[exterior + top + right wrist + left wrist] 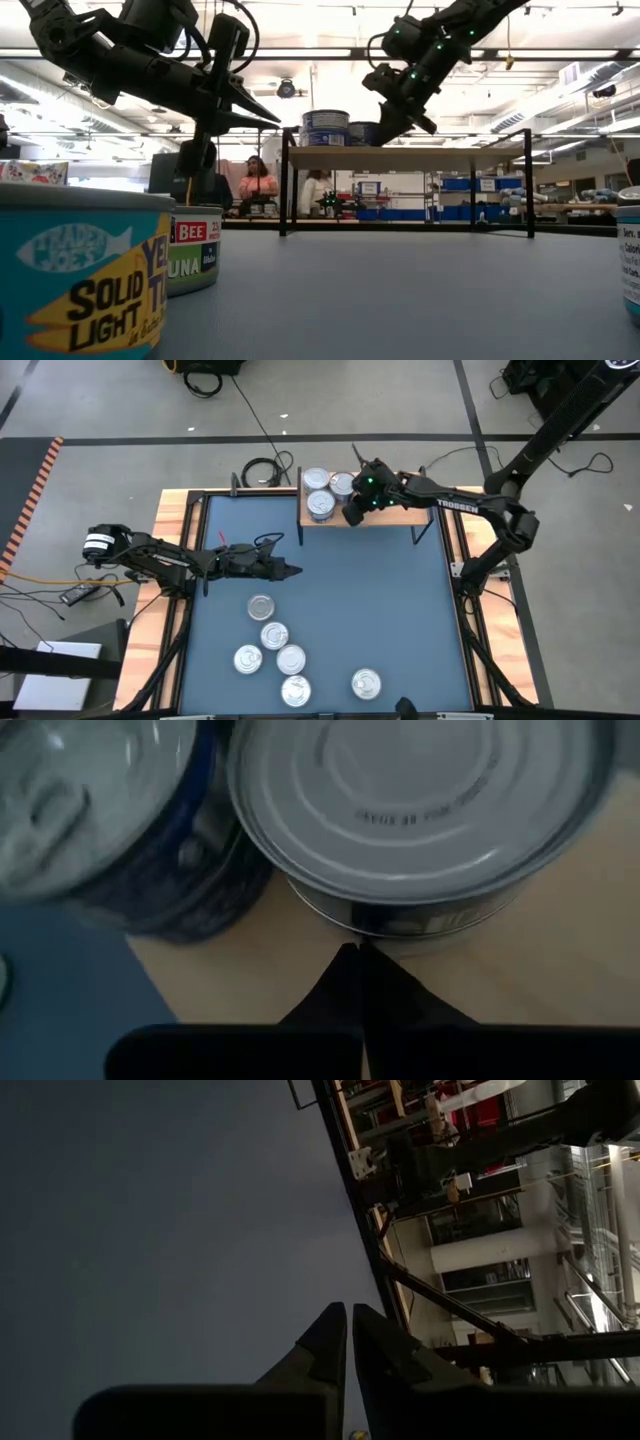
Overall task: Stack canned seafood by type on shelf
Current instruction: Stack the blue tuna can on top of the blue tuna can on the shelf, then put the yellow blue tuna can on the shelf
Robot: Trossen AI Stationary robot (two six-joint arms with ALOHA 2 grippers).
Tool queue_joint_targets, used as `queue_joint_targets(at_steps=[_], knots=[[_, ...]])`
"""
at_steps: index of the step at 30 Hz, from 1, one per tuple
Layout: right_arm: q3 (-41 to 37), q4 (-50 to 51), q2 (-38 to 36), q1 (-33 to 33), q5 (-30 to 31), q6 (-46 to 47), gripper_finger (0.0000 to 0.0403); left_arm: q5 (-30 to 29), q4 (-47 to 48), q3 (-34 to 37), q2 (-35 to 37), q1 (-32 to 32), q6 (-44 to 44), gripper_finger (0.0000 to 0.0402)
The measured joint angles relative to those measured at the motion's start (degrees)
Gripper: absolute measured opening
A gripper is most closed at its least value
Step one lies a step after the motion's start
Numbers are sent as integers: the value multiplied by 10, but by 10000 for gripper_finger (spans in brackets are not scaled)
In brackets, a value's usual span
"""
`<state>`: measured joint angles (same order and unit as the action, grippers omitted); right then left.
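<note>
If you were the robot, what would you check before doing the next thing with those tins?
1. Right gripper empty and shut: ok; its fingers meet with nothing between them, next to a tin on the shelf.
2. Left gripper empty: ok; it hangs above the blue table, nearly shut, holding nothing.
3. Tins on the shelf upright: ok; they sit bunched at one end.
4. Free room on the shelf: ok; bare wood shows at the other end.
5. Loose tins reachable: ok; six lie on the table near the front edge.
6. Stacks sorted by type: cannot tell; the labels are not readable.
</note>
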<state>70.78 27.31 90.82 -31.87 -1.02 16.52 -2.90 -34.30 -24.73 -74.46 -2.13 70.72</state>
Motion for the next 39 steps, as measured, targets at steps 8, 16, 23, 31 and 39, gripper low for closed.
queue_joint_targets(at_steps=[8,16,23,31,39], knots=[[5,3,-16,-36,-5,1,0,0,2,0,0,0,0,26],[5,15,-21,-40,-5,-17,0,0,2,0,0,0,0,26],[5,59,-102,-38,-39,-29,0,62,-9,0,0,0,-3,24],[5,164,-245,14,-137,-2,0,156,1,0,26,50,49,4],[5,265,-285,138,-47,36,0,-5,430,-72,139,150,78,2]])
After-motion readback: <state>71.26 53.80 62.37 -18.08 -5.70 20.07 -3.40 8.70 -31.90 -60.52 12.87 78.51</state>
